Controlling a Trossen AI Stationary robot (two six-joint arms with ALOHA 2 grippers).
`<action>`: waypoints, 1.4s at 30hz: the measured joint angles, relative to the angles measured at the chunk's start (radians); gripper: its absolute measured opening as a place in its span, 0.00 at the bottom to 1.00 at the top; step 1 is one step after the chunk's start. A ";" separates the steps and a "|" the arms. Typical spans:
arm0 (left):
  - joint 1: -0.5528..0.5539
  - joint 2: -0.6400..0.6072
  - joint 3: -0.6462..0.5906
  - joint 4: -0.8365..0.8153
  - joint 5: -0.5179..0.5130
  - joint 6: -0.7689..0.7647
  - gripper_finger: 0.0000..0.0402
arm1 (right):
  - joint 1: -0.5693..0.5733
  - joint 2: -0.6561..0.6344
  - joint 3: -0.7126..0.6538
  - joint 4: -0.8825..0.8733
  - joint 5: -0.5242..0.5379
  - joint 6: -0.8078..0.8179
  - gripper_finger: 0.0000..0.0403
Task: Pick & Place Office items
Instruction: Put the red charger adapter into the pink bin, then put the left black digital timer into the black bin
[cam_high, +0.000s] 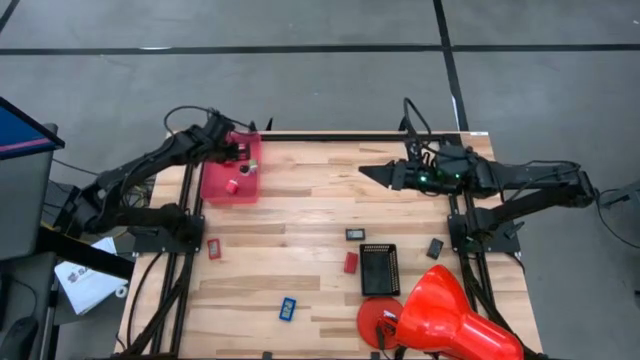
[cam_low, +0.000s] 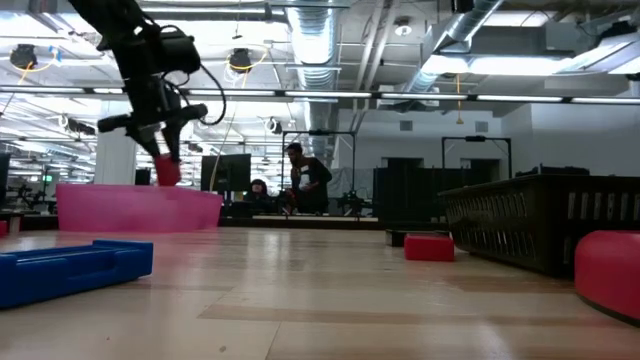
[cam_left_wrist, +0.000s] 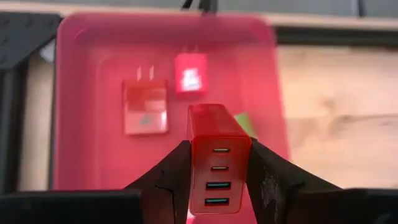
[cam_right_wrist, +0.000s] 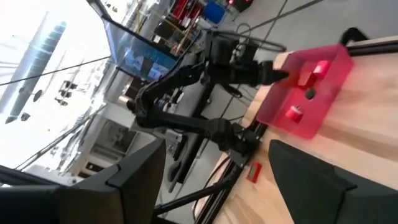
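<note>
My left gripper (cam_high: 240, 153) hangs over the far end of a pink tray (cam_high: 212, 185) at the table's far left corner, shut on a red charger block (cam_left_wrist: 214, 146) with several ports. In the low view the block (cam_low: 167, 170) sits just above the tray's wall (cam_low: 135, 208). Three red plug blocks (cam_left_wrist: 145, 106) (cam_left_wrist: 190, 73) and a green piece (cam_left_wrist: 247, 124) lie on the tray floor. My right gripper (cam_high: 375, 173) waits open above the table's far right part. Loose on the table are red blocks (cam_high: 214, 248) (cam_high: 351, 262), a blue piece (cam_high: 287, 308) and small black pieces (cam_high: 356, 234) (cam_high: 435, 247). My left gripper pinches the red charger block between its two fingers (cam_left_wrist: 177, 177), one on each long side face near the port end (cam_left_wrist: 219, 186). The fingers come from above, pointing down. The block is lifted clear and hangs upright over the pink tray.
A black rectangular tray (cam_high: 379, 268) stands near the table's middle right. A big red cone (cam_high: 450, 315) and a red disc (cam_high: 375, 318) take up the near right corner. Bare wood lies between the pink tray and the right gripper. People stand in the room behind (cam_low: 300, 180).
</note>
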 joint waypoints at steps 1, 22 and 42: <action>0.000 0.002 -0.001 -0.018 -0.007 0.001 0.28 | 0.007 -0.003 0.000 -0.008 0.016 0.000 0.69; -0.010 -0.146 -0.190 0.191 -0.031 0.006 0.48 | 0.029 -0.049 0.000 -0.139 0.076 0.014 0.69; -0.615 -0.310 -0.189 0.663 0.261 0.439 0.59 | 0.101 -0.109 0.001 -0.427 0.074 0.051 0.69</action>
